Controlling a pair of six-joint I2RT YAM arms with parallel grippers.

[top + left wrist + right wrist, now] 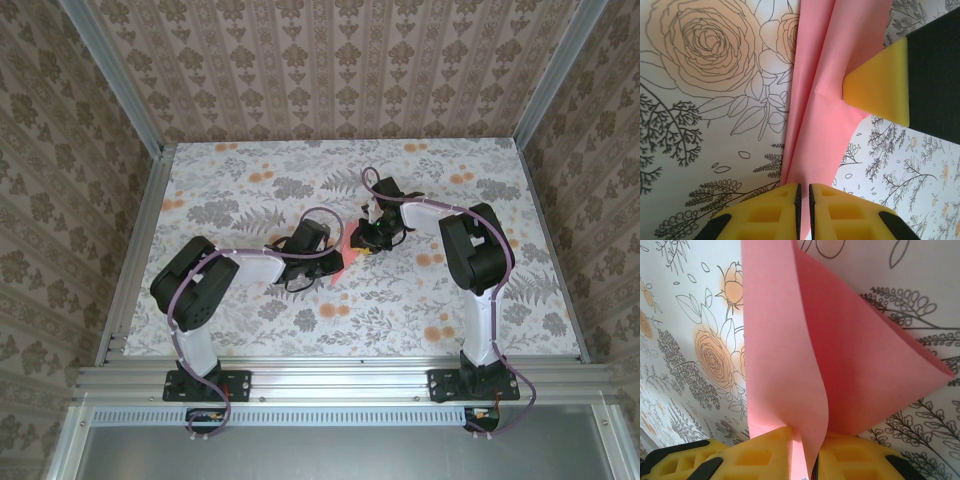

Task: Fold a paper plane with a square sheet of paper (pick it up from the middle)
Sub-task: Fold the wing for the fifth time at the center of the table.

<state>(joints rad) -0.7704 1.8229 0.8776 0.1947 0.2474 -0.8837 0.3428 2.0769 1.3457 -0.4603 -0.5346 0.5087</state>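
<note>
Left gripper [804, 194]: jaws slightly open at the pink sheet [827, 75], not yet clamped on it. From this hand the sheet runs straight ahead along the gripper's own line. It is a narrow folded strip with a lengthwise crease, and it rises off the table cover [705, 150].

Right gripper [807, 442]: also part open, around the sheet [785, 340], which stands upright out of its jaws. One layer curls to the left and a triangular flap [875, 355] spreads to the right, down toward the cover. In the left wrist view, one fingertip [877, 87] of this gripper meets the strip's right edge partway along.

From above, the sheet [343, 262] sits at mid-table between the two grippers, touching both. The left gripper [325, 262] is on its near-left side and the right gripper [365, 243] on its far-right side. Neither arm is clearly the nearer. The long axis seems to run from far to near, between the two hands, but the patch is too small to be sure.

Judgement: mid-fold, not yet a finished dart. The next crease depends on the two hands closing evenly on either side of that axis, because any twist would skew the centre fold.

Surroundings: orange flower prints [335, 312] on the cover and papered walls [60, 150] well apart. Nothing loose lies near. The real obstruction is how closely the two wrists crowd each other.
</note>
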